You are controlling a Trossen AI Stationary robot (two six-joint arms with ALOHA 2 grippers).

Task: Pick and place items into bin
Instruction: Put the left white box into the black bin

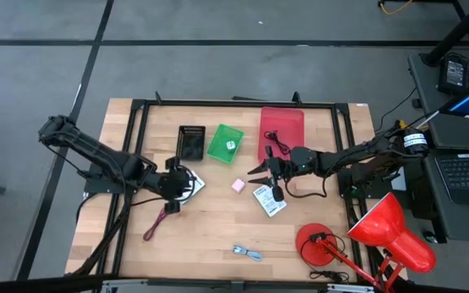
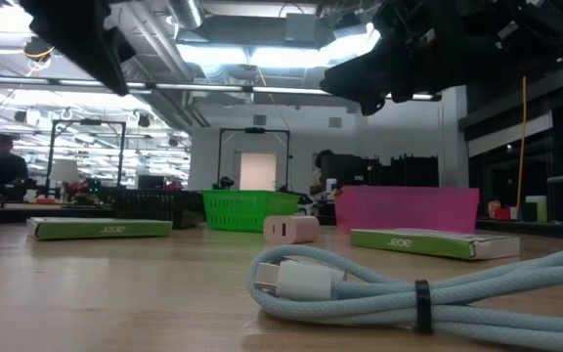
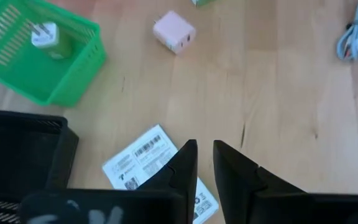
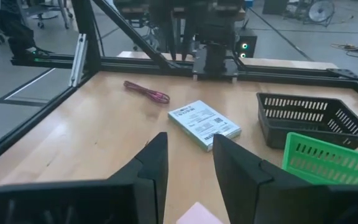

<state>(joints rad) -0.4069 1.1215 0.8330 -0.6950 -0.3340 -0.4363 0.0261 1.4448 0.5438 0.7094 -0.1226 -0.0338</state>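
One white printed packet (image 1: 192, 184) lies flat on the table. My left gripper (image 1: 177, 184) hangs above its left end, its fingers (image 3: 185, 168) a narrow gap apart with nothing between them. My right gripper (image 1: 260, 172) is open and empty, level above the table between the pink cube (image 1: 238, 185) and a second packet (image 1: 269, 200). The cube (image 4: 197, 214) shows just below its fingertips. A white plug charger (image 1: 230, 146) sits in the green bin (image 1: 218, 137). A black cord (image 1: 277, 143) lies in the red bin (image 1: 287, 120). A red cord (image 1: 159, 221) and a blue-white cable (image 1: 247, 252) lie on the wood.
A black bin (image 1: 190, 142) stands left of the green one. A red desk lamp (image 1: 381, 232) takes up the near right corner. A black frame (image 1: 234, 102) runs around the table's edges. Bare wood lies between the cords along the near edge.
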